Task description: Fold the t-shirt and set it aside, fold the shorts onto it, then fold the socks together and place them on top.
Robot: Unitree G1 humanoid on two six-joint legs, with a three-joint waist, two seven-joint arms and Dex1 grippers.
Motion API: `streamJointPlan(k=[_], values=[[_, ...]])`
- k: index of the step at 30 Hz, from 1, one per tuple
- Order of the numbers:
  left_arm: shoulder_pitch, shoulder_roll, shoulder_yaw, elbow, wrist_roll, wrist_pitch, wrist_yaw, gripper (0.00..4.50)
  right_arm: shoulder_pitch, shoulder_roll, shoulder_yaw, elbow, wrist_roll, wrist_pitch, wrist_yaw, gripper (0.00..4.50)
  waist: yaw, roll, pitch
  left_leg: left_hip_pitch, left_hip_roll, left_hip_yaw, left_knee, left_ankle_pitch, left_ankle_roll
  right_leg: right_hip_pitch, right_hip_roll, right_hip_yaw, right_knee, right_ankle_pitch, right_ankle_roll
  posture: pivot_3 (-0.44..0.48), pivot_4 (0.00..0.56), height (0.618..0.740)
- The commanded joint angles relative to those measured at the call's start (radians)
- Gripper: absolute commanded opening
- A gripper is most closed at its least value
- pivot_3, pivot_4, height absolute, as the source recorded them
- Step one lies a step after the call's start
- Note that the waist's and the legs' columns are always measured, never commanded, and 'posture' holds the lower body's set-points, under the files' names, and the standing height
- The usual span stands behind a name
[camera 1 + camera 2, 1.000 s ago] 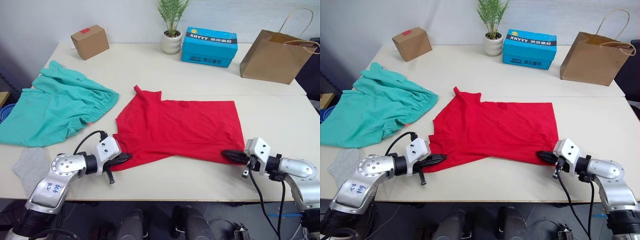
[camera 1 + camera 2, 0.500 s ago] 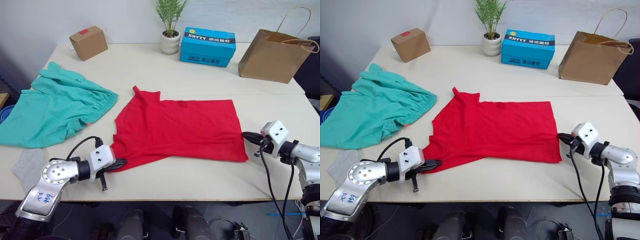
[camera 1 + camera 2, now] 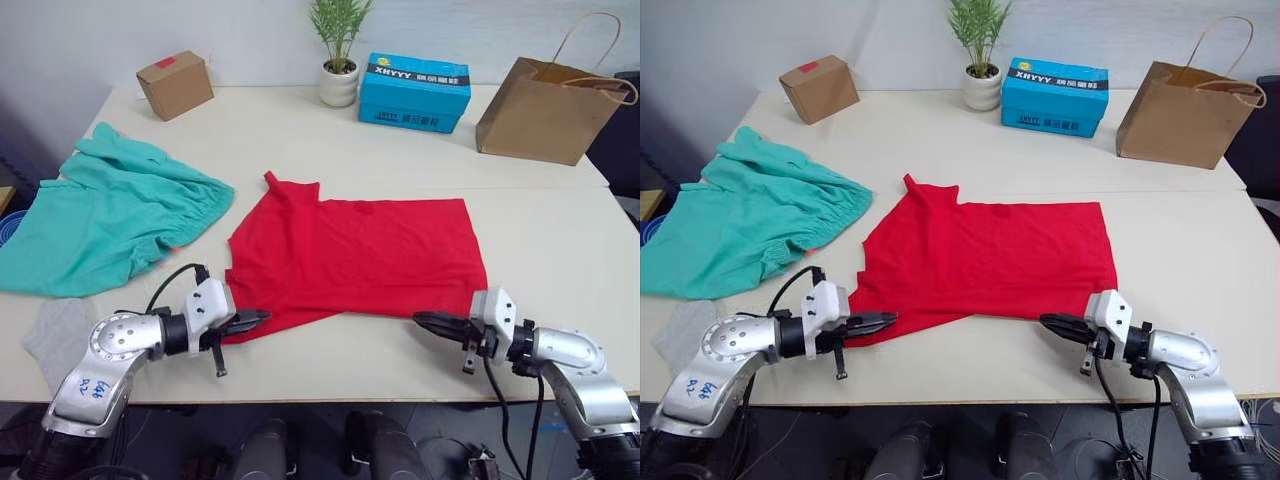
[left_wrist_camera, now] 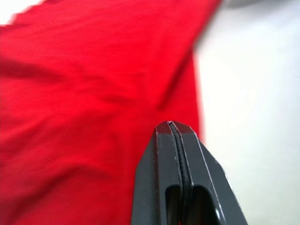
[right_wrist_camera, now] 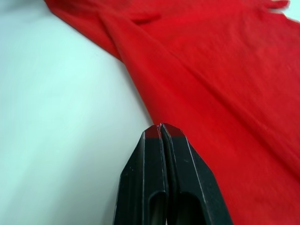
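Bright red cotton t-shirt (image 3: 355, 258) lies half-folded on the tabletop (image 3: 560, 230); both pincers, left (image 3: 252, 318) and right (image 3: 428, 321), are pressed closed and empty at its near edge, and must likely open to grip it.

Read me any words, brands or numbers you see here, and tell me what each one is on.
"XHYYY": white letters on the blue box at the back of the table.
Smaller white characters beside it on the same box: too small to read.
Blue handwritten marks on the left arm's grey casing: not legible.
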Motion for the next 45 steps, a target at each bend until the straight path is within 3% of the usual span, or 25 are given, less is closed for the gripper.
streamJointPlan(k=[1,7,25,29,33,35,39,44,45], values=[[0.03,0.034,-0.011,0.001,0.055,-0.011,0.007,0.0,-0.014,-0.01,-0.065,0.076,-0.01,-0.039,-0.022,0.05,0.001,0.0,0.0,0.0,0.0,0.0,0.0,0.0,0.0,0.0,0.0,0.0,0.0,0.0,0.0,0.0,0.15,0.74],[0.052,0.059,-0.043,0.103,0.15,-0.069,0.02,0.0,-0.087,-0.074,-0.096,0.271,-0.069,-0.095,-0.005,0.05,0.002,0.0,0.0,0.0,0.0,0.0,0.0,0.0,0.001,0.0,0.0,0.0,0.0,0.0,0.0,0.0,0.15,0.74],[0.104,0.148,-0.021,0.164,0.145,-0.235,-0.045,0.0,-0.448,-0.103,-0.065,0.722,-0.22,-0.156,-0.064,0.05,-0.006,0.005,-0.003,0.002,0.0,0.001,-0.001,0.001,0.0,0.0,0.0,0.0,0.001,0.0,0.0,0.0,0.15,0.74],[0.096,0.112,0.024,0.136,0.058,-0.244,-0.053,0.0,-0.441,-0.108,-0.123,0.664,-0.115,-0.147,0.052,0.05,-0.007,0.005,-0.003,0.001,0.0,0.001,-0.002,0.001,0.0,0.0,0.0,0.0,0.001,0.0,0.0,0.0,0.15,0.74],[0.107,0.093,0.091,0.036,-0.043,-0.194,-0.054,0.0,-0.32,-0.153,-0.189,0.416,0.031,-0.034,0.172,0.05,-0.003,0.006,-0.002,0.0,0.0,0.001,-0.003,0.001,0.0,-0.001,0.0,0.0,0.0,0.0,0.0,0.0,0.15,0.74],[0.126,0.099,0.124,-0.012,-0.078,-0.153,-0.05,0.0,-0.242,-0.177,-0.209,0.277,0.07,0.021,0.185,0.44,0.001,0.006,-0.002,-0.001,0.0,0.001,-0.003,0.001,0.001,-0.002,0.0,0.0,-0.001,0.0,0.0,0.0,0.15,0.74],[0.205,0.146,0.171,-0.101,-0.049,-0.099,-0.046,0.89,-0.013,-0.187,-0.224,-0.003,0.08,0.016,0.199,1.7,0.002,0.005,-0.002,-0.001,0.0,0.0,-0.004,0.0,0.002,-0.001,0.0,-0.001,-0.002,0.0,0.0,0.0,0.15,0.74],[0.228,0.125,0.13,-0.112,0.08,-0.113,0.046,2.48,0.08,-0.16,-0.187,0.006,-0.058,-0.122,0.13,3.47,0.002,0.005,-0.002,0.001,-0.001,0.0,-0.008,0.0,0.004,0.0,0.0,0.0,-0.006,0.0,0.001,0.0,0.15,0.74],[0.22,0.119,0.108,-0.104,0.118,-0.115,0.069,2.77,0.078,-0.156,-0.179,0.023,-0.085,-0.149,0.115,3.52,0.001,0.005,-0.002,0.001,-0.001,0.001,-0.008,0.0,0.004,0.0,0.0,0.0,-0.006,0.001,0.001,0.0,0.15,0.74]])
